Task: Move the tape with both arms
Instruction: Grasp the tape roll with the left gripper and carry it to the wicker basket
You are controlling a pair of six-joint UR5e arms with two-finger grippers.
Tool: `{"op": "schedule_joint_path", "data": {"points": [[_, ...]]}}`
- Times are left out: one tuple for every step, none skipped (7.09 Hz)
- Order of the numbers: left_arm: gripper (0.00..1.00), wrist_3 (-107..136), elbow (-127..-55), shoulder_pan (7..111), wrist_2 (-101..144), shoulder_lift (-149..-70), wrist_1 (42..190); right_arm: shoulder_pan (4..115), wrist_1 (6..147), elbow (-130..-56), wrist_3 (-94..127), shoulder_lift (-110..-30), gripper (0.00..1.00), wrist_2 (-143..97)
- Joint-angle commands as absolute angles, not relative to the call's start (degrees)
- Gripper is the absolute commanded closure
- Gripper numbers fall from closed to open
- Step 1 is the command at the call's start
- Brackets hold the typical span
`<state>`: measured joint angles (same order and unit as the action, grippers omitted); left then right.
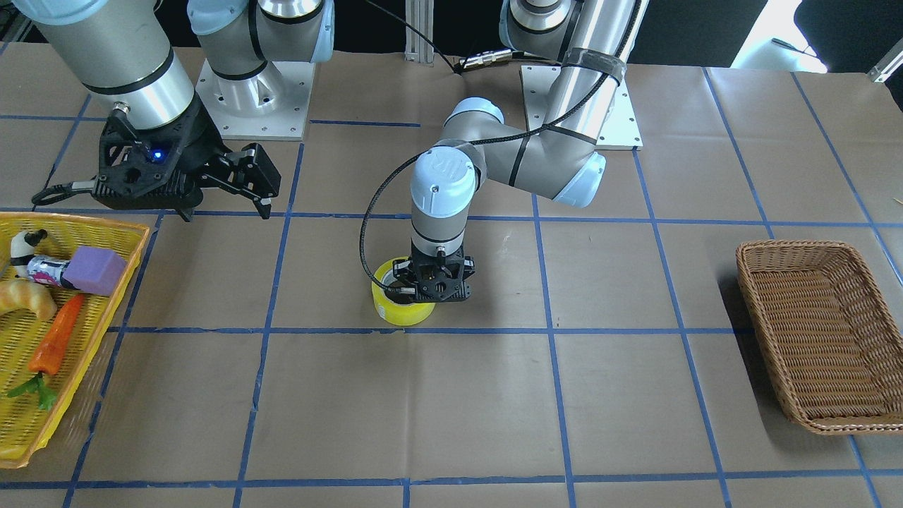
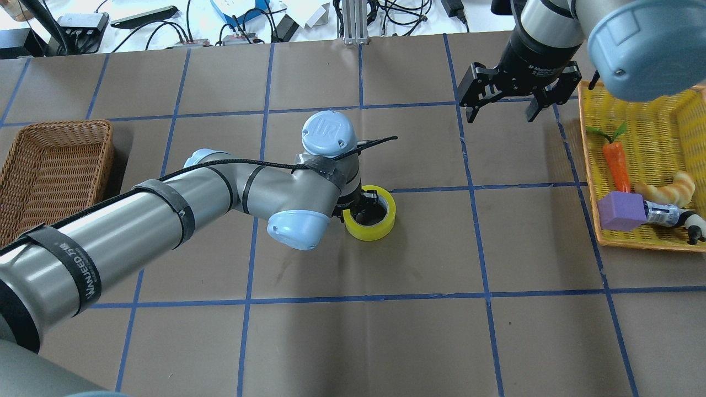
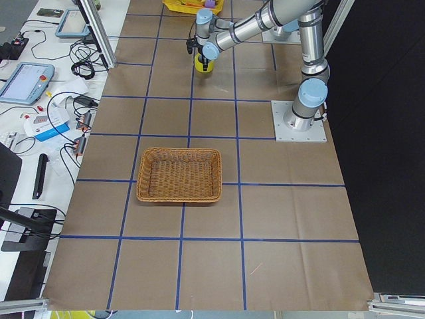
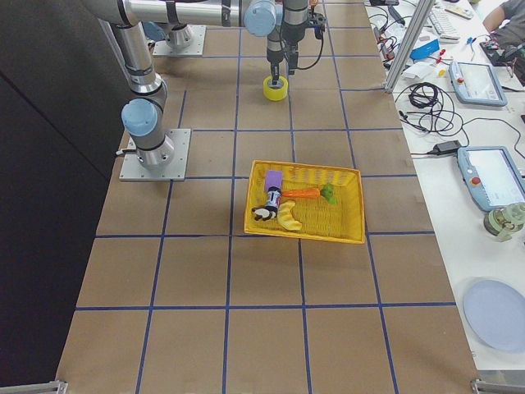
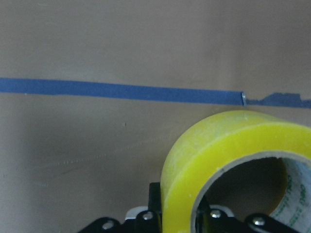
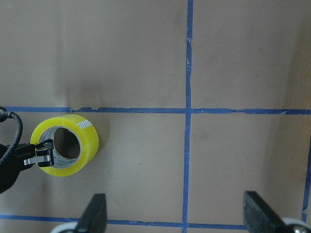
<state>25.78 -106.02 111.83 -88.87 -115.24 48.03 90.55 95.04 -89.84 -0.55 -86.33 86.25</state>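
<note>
The yellow tape (image 2: 381,228) lies flat on the brown table near its middle; it also shows in the front view (image 1: 392,310) and the right wrist view (image 6: 88,141). My left gripper (image 2: 365,203) points straight down at the roll's rim. One finger is inside the core and one outside, closed on the tape's wall (image 5: 218,141). The roll rests on the table. My right gripper (image 2: 502,113) is open and empty. It hovers above the table, off to the side of the tape, near the yellow basket.
A yellow basket (image 2: 588,165) holds a carrot (image 2: 616,162), a croissant, a purple block (image 2: 620,211) and a panda toy. A brown wicker basket (image 2: 106,160) stands on the left arm's side. Blue tape lines grid the table.
</note>
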Motion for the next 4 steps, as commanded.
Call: {"op": "schedule_joint_path", "data": {"points": [[1.0, 23.2, -105.6, 109.4, -88.9, -109.9, 51.9, 90.3, 94.8, -90.1, -1.1, -86.4, 0.0, 86.6], [1.0, 18.2, -105.7, 104.3, -88.9, -103.9, 56.6, 90.4, 94.8, -90.1, -1.1, -86.4, 0.0, 86.7], [1.0, 11.0, -105.6, 97.0, -88.9, -99.9, 61.3, 90.3, 94.7, -90.1, -1.4, -86.4, 0.0, 86.8], [1.0, -0.3, -105.4, 88.9, -88.5, -99.2, 61.8, 90.3, 94.8, -90.0, -2.0, -86.4, 0.0, 87.2]]}}
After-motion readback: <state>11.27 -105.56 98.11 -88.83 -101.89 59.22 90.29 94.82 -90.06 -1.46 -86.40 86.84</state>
